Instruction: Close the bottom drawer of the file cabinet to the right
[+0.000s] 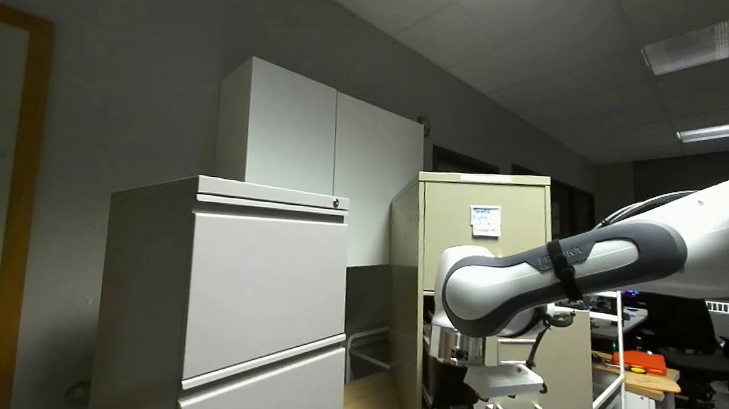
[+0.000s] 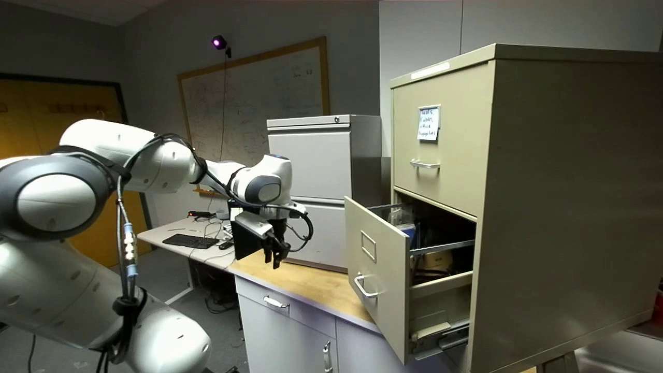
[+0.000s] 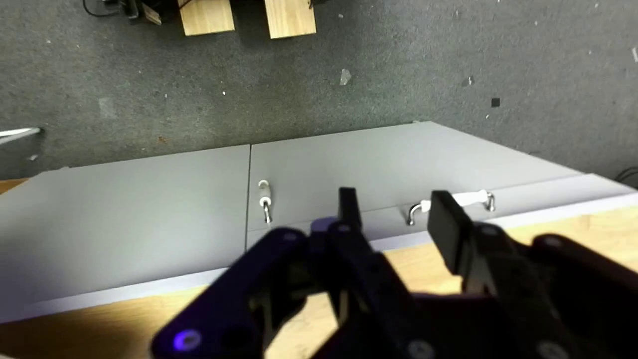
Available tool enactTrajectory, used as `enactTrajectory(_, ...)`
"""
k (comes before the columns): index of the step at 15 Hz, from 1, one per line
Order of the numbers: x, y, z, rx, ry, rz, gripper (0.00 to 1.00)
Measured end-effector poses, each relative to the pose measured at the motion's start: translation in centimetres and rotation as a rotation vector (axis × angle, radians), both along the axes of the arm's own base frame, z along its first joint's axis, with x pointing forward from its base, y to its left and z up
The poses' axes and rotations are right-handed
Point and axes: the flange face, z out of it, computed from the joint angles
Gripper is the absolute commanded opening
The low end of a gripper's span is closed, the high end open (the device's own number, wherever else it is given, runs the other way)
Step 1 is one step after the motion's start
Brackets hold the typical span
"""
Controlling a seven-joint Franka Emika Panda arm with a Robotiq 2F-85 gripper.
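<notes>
Beige flat-fronted metal bottom drawer [image 2: 383,272]: standing well out of the tall beige metal file cabinet [image 2: 559,207], its face clear of the body.
File cabinet: to the right of the pale grey metal cabinet [image 2: 311,155] in both exterior views; its upper drawer [image 2: 450,140] is closed.
Pale curved handle [image 2: 364,290]: on the bottom drawer's face; I judge a push needs no grip on it.
Black two-fingered claw [image 2: 274,256]: pointing down, its fingers [image 3: 448,229] apart with nothing between them, not touching the bottom drawer.
Claw to drawer: the handle, and with it the middle of the face, lies to the claw's right in both exterior views; the drawer's long axis runs from there back into the cabinet, so I should press the face along that line rather than across it.
Wrist view: light wood counter [image 3: 598,229] and grey cupboard [image 3: 344,169], not the beige drawer, so I'd steer by the exterior views.
</notes>
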Motion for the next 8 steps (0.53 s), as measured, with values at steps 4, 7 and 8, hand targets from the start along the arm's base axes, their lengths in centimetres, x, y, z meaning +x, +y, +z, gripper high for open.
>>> enactTrajectory(4,-0.1,-5.7,-1.7,0.016,-0.015,-0.223,0.0)
enactTrajectory(7,-0.9,-8.3,-2.7,0.023,-0.023,-0.382,0.0)
enactTrajectory(8,-1.2,-8.9,-2.8,0.023,-0.033,-0.433,0.0)
